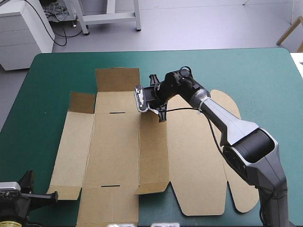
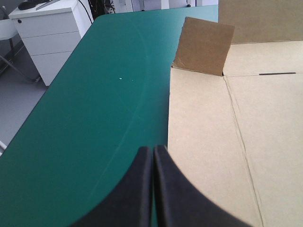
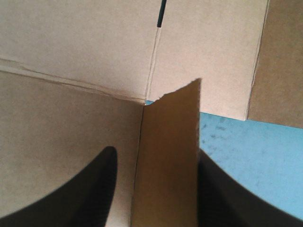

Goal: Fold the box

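The teal-green bench fills most of the frame. The brown box lies spread open across its centre and lower middle (a few small flaps tilt up), leaving bare surface at left and upper right.

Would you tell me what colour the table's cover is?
Teal-green: the plain table cover shows best in the left wrist view.

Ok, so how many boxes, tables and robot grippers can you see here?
box: 1
table: 1
grippers: 2, the left gripper shut, the right gripper open around a raised flap
total: 4
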